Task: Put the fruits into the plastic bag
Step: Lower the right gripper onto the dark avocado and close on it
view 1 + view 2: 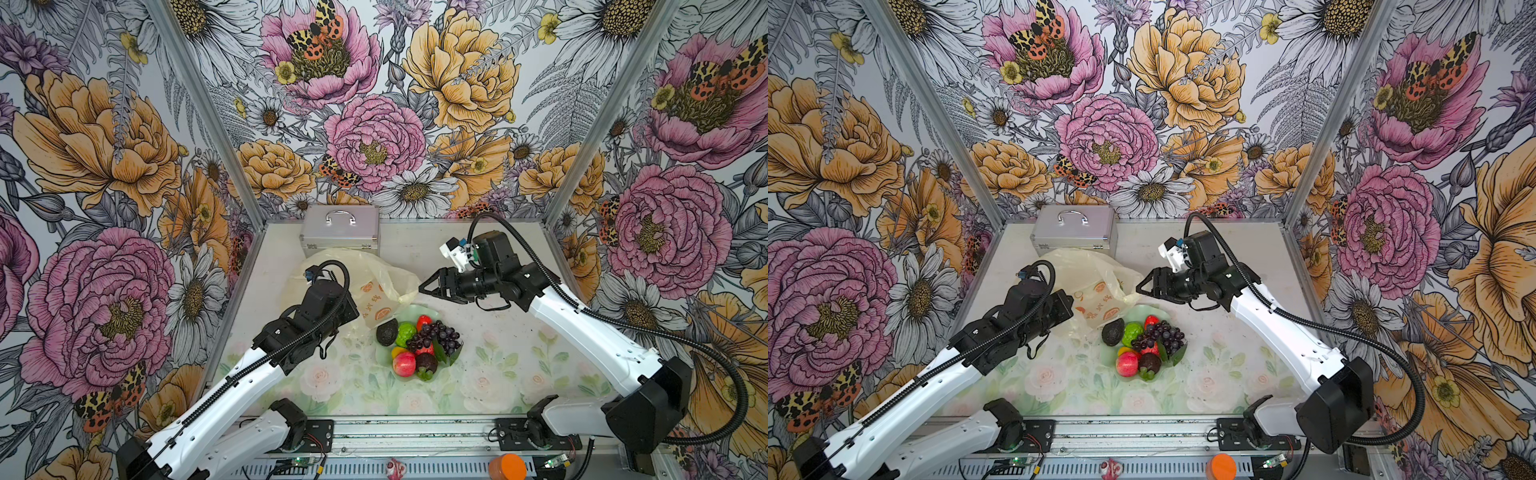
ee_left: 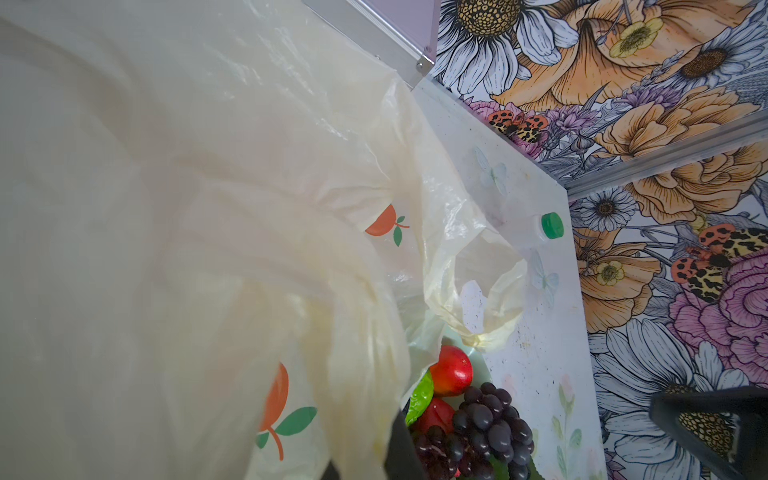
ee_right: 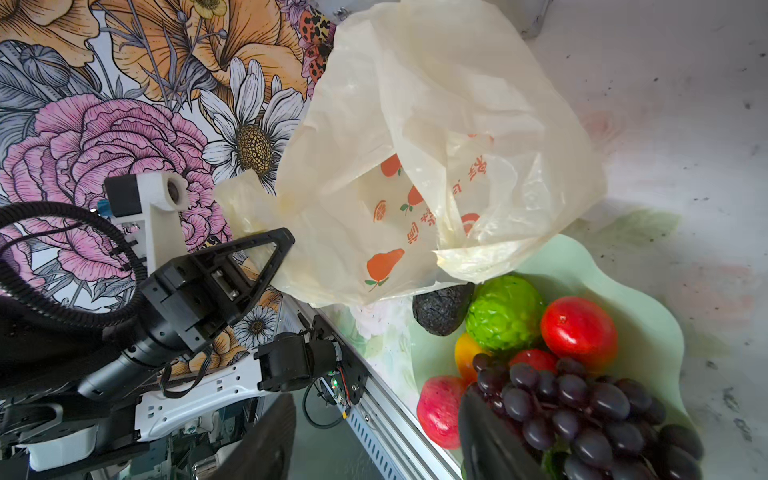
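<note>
1. Now the left gripper (image 3: 282, 245) has its jaws pressed together on a fold at the edge of the plastic bag (image 1: 374, 274), pinching the film. That side of the bag is held up off the table (image 1: 507, 332).
2. The left wrist view is a little over half filled by bag film, and the pinch itself is not visible there.
3. The right gripper (image 1: 428, 286) has its jaws spread with nothing between them. It hangs just beside the bag's right handle loop, above the far side of the dish (image 3: 656, 316). I cannot tell whether it touches the film.
4. The bag is pale yellow, crinkly and translucent with orange fruit prints. It sits left of centre, in front of the metal case (image 1: 340, 228), and its lower edge drapes over the dish's far-left rim.
5. The fruits (image 1: 417, 345) lie piled in the dish near the middle of the table.
6. In the pile, the avocado (image 1: 387, 331) is nearest the bag and partly under its edge. The lime-green ball (image 1: 406, 333) touches the avocado.
7. The grape bunch (image 1: 436, 337) lies on top, on the pile's right side. The apple (image 1: 404, 364) and mangosteen (image 1: 427, 363) sit side by side at the near edge.
</note>
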